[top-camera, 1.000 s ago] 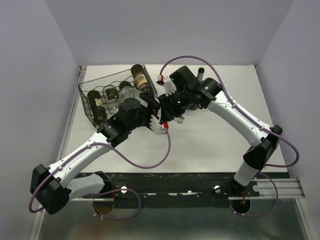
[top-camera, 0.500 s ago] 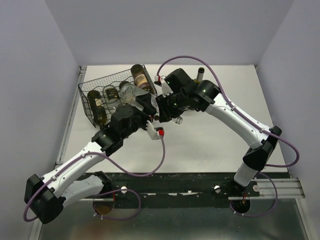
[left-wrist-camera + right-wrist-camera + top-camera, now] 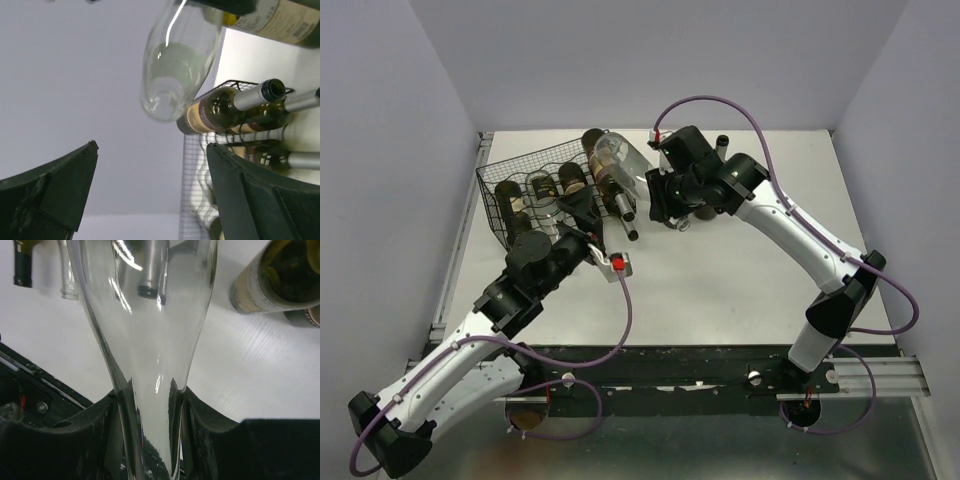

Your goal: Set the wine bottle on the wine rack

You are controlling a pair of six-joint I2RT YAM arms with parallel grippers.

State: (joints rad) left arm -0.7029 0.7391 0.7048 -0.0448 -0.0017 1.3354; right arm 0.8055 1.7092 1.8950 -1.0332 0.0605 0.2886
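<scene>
A clear wine bottle [image 3: 618, 156] was held by its neck in the right gripper [image 3: 149, 397], whose fingers were closed narrowly around the glass. The bottle was raised, tilted, over the 2 o'clock corner of the black wire wine rack [image 3: 492, 215], above the bottles already cradled there. No label was seen on the clear bottle. A cream label [image 3: 280, 20] with a barcode was visible at 1 o'clock in the left wrist view, but its print was too blurred to be read. A tan label, also unreadable, was carried by a dark bottle [image 3: 220, 107] with a silver-capped neck lying in the rack.

The left gripper [image 3: 150, 180] was spread wide and held nothing. Half a second earlier it had been pressed up against the clear bottle over the middle of the rack. It had since been drawn back toward 7 o'clock, and its jaws had been opened fully. Over the same interval the clear bottle had been carried toward 1 o'clock by the right arm. The dark bottle neck [image 3: 722, 146] standing behind that arm on the white table [image 3: 740, 270] was left unmoved.
</scene>
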